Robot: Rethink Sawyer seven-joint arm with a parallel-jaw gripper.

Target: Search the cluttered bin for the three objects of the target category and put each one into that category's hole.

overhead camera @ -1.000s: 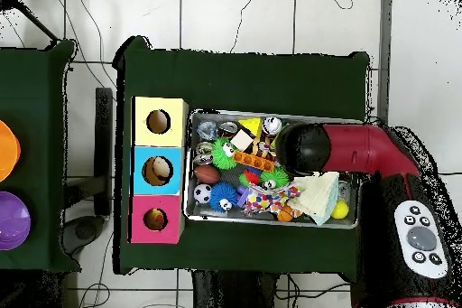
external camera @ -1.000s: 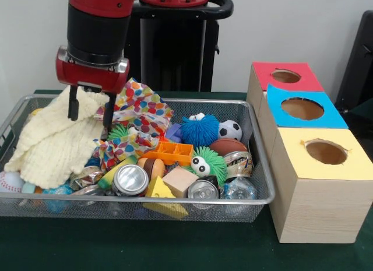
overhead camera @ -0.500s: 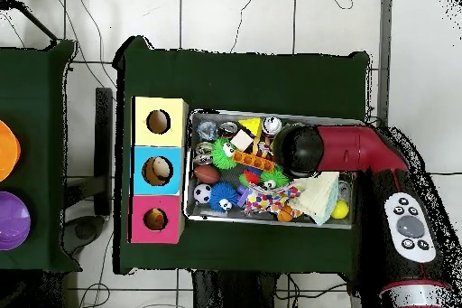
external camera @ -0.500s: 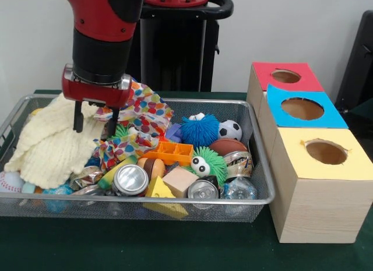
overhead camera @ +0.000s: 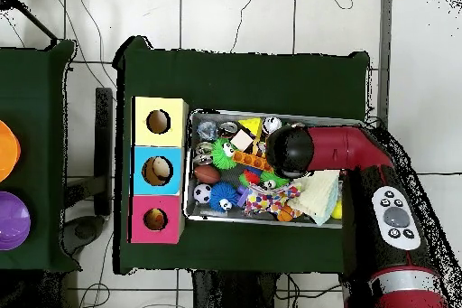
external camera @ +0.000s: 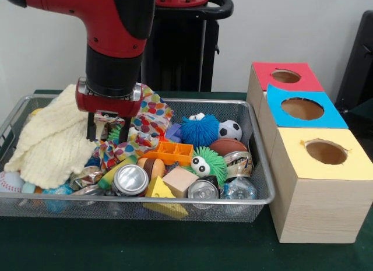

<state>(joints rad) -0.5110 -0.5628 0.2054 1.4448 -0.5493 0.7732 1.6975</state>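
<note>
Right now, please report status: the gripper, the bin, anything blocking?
Gripper low over polka-dot cloth, holding nothing visible. Wire bin full of clutter. Cream knit cloth and the polka-dot cloth cover items beneath.

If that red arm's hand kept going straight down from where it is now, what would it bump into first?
Most likely the spotted cloth: the hand points down right over its colourful folds, beside the cream knitted cloth. Depth is hard to judge, so it may already be touching.
</note>
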